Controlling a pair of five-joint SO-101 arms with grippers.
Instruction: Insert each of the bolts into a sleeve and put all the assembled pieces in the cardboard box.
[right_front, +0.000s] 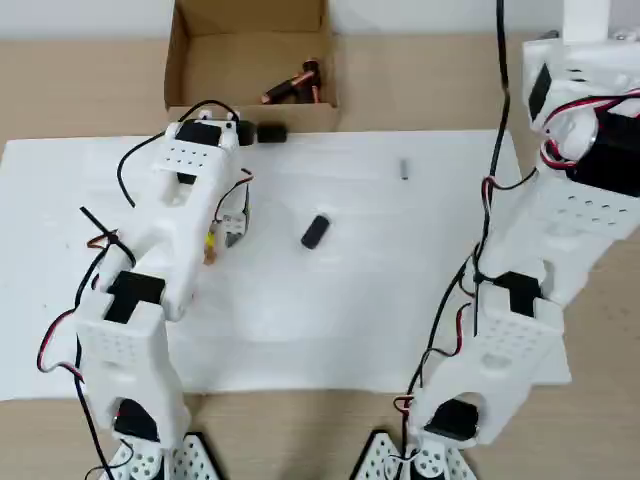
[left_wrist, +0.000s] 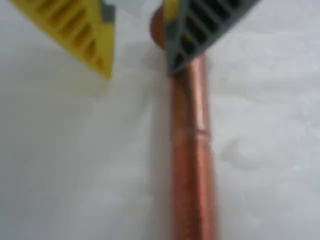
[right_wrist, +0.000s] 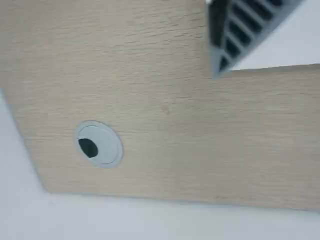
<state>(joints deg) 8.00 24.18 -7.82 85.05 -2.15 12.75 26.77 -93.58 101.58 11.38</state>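
The left hand (left_wrist: 140, 72) is low over the white sheet (right_front: 400, 300) on the left half of the tabletop (right_front: 420, 80), a little nearer than the cardboard box (right_front: 175, 70). Its 2 fingers stand moderately apart and hold nothing. The yellow finger (left_wrist: 85, 35) is clear of the copper bolt (left_wrist: 192, 165), while the tip of the grey finger (left_wrist: 200, 30) sits over the bolt's shank just beside its head. The bolt lies flat on the sheet. 1 black sleeve (right_front: 315, 231) lies near the middle of the sheet, right of the left hand and apart from it. Another black sleeve (right_front: 271, 133) rests just in front of the box's near wall. Inside the box lie assembled pieces (right_front: 295, 88), copper and black. A small grey piece (right_front: 404, 169) lies farther right on the sheet. The right arm (right_front: 560, 200) is raised at the right edge. The right hand (right_wrist: 235, 40) faces bare wood with a round grommet (right_wrist: 98, 144); I cannot tell whether it is wide or narrow.
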